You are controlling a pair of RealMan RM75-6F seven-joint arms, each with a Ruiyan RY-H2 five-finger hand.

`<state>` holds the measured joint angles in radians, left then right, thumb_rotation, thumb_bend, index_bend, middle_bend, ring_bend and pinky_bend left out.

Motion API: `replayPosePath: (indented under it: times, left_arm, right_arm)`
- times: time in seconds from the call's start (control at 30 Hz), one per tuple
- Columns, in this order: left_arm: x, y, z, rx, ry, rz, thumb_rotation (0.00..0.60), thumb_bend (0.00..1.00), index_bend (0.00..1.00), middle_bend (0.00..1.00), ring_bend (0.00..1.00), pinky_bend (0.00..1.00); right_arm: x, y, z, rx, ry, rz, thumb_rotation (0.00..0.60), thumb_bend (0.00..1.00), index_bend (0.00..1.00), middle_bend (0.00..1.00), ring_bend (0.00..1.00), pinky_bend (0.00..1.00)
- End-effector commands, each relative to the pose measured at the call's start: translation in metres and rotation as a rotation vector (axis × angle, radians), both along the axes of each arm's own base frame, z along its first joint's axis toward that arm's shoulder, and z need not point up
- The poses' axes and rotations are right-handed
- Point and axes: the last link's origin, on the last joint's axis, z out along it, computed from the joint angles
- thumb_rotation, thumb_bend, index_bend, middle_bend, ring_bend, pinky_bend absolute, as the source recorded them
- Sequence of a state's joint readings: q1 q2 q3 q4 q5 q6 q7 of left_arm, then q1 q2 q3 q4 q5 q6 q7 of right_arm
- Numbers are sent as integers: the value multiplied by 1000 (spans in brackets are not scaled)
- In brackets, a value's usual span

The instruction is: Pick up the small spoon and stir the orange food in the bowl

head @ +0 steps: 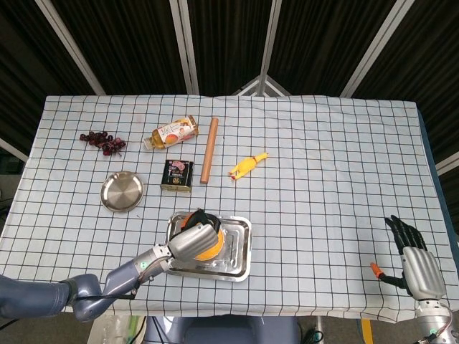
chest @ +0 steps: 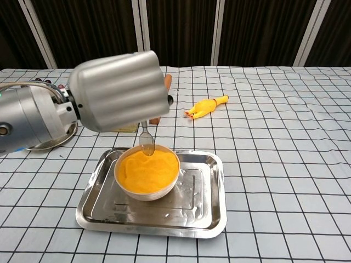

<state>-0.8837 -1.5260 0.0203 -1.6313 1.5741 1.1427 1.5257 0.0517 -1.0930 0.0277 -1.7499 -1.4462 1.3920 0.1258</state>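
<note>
- Holding the spoon (chest: pixel 146 140) from above, the left hand (chest: pixel 118 90) hangs over the bowl (chest: pixel 147 174); its fingers are closed on the handle, hidden behind the hand's back in the chest view.
- Spoon hangs bowl-end down, its tip at the far edge of the orange food (chest: pixel 147 169); whether it touches the food I cannot tell.
- Bowl sits in the tray (chest: pixel 205 211), near the table's front edge, left of centre.
- Right hand (head: pixel 416 262) is held above the table's front right corner, fingers apart, gripping nothing.
- Toward the far left of the table (head: pixel 323 158): grapes (head: pixel 102 140), bottle (head: pixel 171 132), rod (head: pixel 209 150), tin (head: pixel 177 175), plate (head: pixel 121 191); toy chicken (head: pixel 247 165) near the middle.
</note>
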Motion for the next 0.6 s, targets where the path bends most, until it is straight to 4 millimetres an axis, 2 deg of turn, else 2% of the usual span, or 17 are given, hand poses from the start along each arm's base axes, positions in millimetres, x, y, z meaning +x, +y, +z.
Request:
replayPosePath:
  times: [0.03,0.13,0.3,0.6]
  left_arm:
    - [-17,13,15,17,-183,273,600,734,771,1000,1000,1000]
    - [-27,20,23,36,-257,396,600,733,770,1000,1000,1000]
    - [-58,40,45,90,-426,657,600,731,768,1000,1000,1000]
    - [-114,65,65,180,-492,855,600,714,764,1000,1000,1000]
  right_arm:
    - [0,0,0,1,0,-2,600,317,0,0,0,0]
    - [0,-1,0,3,2,-2,600,317,0,0,0,0]
    - [1,0,0,3,2,2,600,316,0,0,0,0]
    - [0,-1,1,-1,-4,-7,600,317,0,0,0,0]
